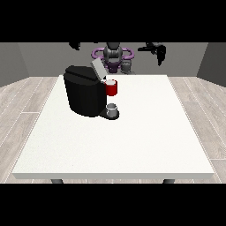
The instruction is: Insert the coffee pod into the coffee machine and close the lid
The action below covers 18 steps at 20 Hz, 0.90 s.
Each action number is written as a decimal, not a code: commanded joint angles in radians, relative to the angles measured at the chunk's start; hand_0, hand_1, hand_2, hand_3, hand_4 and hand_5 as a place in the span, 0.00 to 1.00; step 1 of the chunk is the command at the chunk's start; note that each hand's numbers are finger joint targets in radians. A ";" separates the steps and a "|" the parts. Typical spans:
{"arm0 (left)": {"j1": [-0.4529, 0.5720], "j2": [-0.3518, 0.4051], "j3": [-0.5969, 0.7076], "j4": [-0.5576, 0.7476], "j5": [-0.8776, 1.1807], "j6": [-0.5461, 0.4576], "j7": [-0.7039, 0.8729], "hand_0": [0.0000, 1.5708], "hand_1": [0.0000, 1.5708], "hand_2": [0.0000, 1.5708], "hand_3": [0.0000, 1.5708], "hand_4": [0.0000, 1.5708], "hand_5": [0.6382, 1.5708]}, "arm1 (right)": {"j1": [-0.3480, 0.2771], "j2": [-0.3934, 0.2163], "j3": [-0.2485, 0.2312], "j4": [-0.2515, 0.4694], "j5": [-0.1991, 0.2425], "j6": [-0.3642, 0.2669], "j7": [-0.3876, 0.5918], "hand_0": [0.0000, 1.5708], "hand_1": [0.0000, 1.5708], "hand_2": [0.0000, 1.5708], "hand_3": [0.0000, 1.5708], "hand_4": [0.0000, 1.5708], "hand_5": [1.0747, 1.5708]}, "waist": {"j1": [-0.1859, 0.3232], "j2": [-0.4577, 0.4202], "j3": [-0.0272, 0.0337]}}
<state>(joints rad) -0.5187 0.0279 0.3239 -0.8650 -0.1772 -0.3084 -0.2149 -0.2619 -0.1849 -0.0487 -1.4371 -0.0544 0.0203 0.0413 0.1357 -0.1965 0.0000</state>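
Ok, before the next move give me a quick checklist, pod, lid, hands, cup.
1. Lid raised, holder reachable: ok.
2. Pod seated in the red holder: cannot tell, no pod stands out.
3. Pod lying elsewhere on the table: none seen, not ok.
4. Cup on the machine base: ok.
5. Hand at the view's right up and away from the machine: ok.
6. Hand at the view's left high at the picture's edge, state: cannot tell.
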 commanded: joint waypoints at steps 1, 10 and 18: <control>0.073 0.022 -0.001 -0.090 0.057 -0.043 0.034 0.00 0.00 0.00 0.00 0.06 1.00 | 0.002 0.009 0.039 0.003 0.034 0.018 0.000 0.00 0.00 0.00 0.00 0.00 1.00 | 0.002 0.016 0.0001; 0.147 -0.021 -0.090 -0.329 0.131 0.020 0.120 0.00 0.00 0.00 0.00 0.00 1.00 | -0.126 0.002 -0.053 0.179 -0.018 0.040 -0.036 0.00 0.00 0.00 0.00 0.00 1.00 | 0.040 0.116 0.0003; 0.227 0.027 -0.117 -0.418 0.151 0.038 0.118 0.00 0.00 0.00 0.00 0.00 1.00 | -0.210 0.055 -0.021 0.251 0.030 0.009 -0.106 0.00 0.00 0.00 0.00 0.00 1.00 | 0.001 0.200 0.0001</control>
<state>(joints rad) -0.3106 0.0301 0.2120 -1.2488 -0.0368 -0.2691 -0.0968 -0.4313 -0.1681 -0.0930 -1.2175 -0.0560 0.0606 -0.0319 0.1472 -0.0384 0.0002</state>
